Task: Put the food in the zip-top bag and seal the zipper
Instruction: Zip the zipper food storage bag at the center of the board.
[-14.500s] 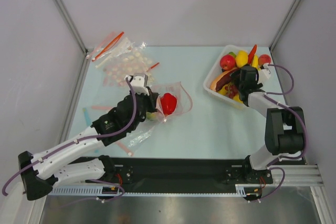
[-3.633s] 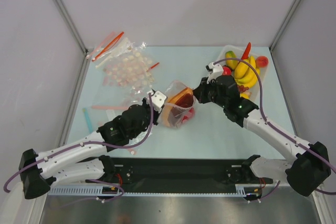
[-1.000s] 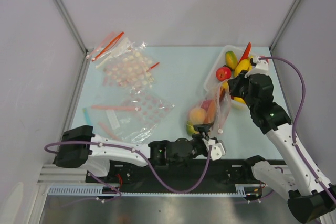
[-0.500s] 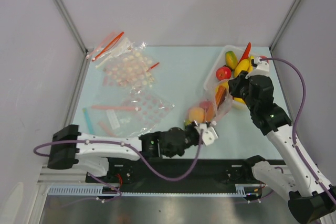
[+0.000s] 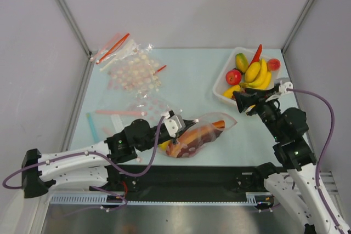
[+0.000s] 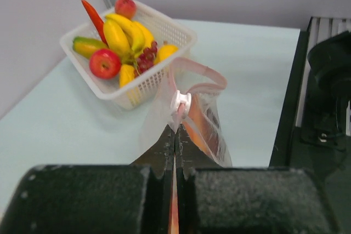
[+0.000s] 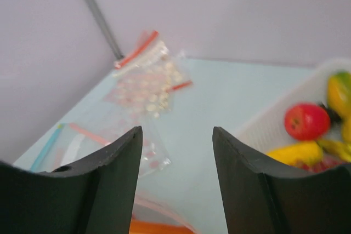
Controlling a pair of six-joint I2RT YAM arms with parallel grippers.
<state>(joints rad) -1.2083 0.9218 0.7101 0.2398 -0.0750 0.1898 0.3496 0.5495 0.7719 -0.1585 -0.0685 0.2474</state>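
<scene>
Near edge: L claw (image 6: 174,135) is pinched fully shut on the orange-red zipper (image 6: 205,71) of the bag (image 5: 225,126), just below a white slider (image 6: 180,102). Bag w/ food (image 5: 192,138) inside is mid-table (image 5: 186,80), btwn the claws. R claw (image 5: 242,102) has its jaws well apart, holding nothing. Behind it is a basket (image 5: 218,90) of fruit. Far L are the dotted bags (image 5: 134,72).

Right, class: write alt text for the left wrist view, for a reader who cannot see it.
The left gripper is shut on the edge of the zip-top bag, by a white slider on its orange-red zipper. Orange food shows through the clear plastic. Beyond, a white tray of bananas, an apple and other fruit stands on the table.
</scene>
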